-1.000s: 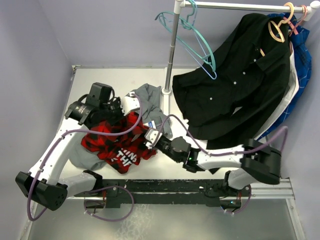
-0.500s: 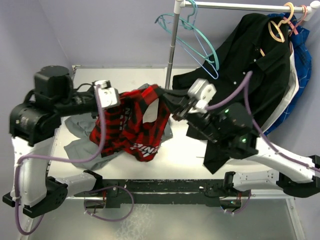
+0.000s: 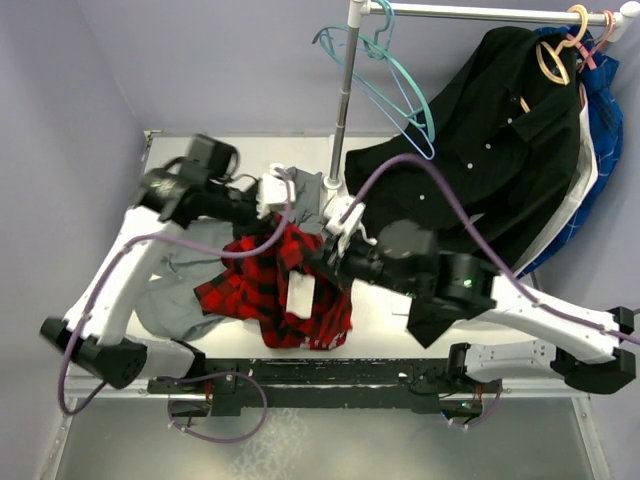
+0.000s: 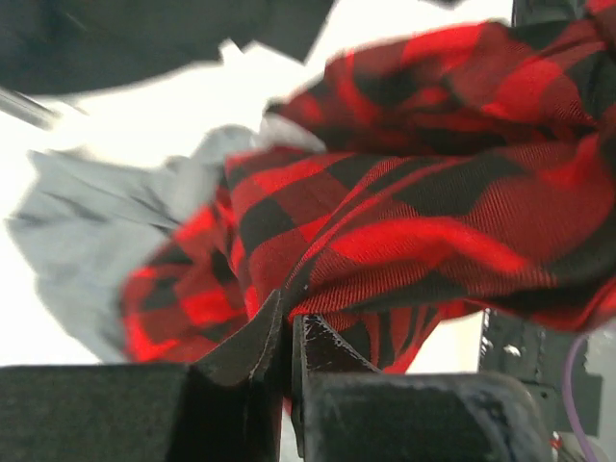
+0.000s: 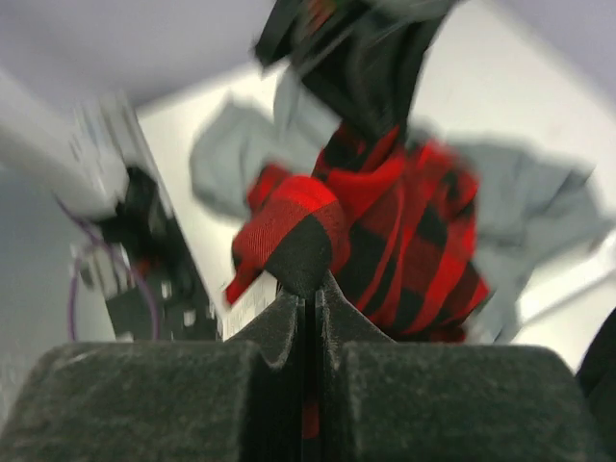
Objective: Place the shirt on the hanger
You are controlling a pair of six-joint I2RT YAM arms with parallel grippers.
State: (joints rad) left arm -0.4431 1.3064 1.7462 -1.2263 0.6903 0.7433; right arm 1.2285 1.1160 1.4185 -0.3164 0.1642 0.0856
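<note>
While shirt [image 3: 285, 290] hangs bunched, left end effector [image 4: 291, 322], right end effector [image 5: 311, 294] both clamped on it (grey shirt [image 3: 170, 290] beneath).

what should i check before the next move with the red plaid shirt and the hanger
1. Left gripper shut on the red-and-black plaid flannel shirt: ok.
2. Right gripper shut on the same shirt: ok.
3. Shirt spread open for a hanger: not ok, bunched between the grippers.
4. Plain grey shirt separate from the plaid one: cannot tell, they overlap.
5. Thin pale blue hanger in hand: not ok, it hangs on the metal rail.
</note>
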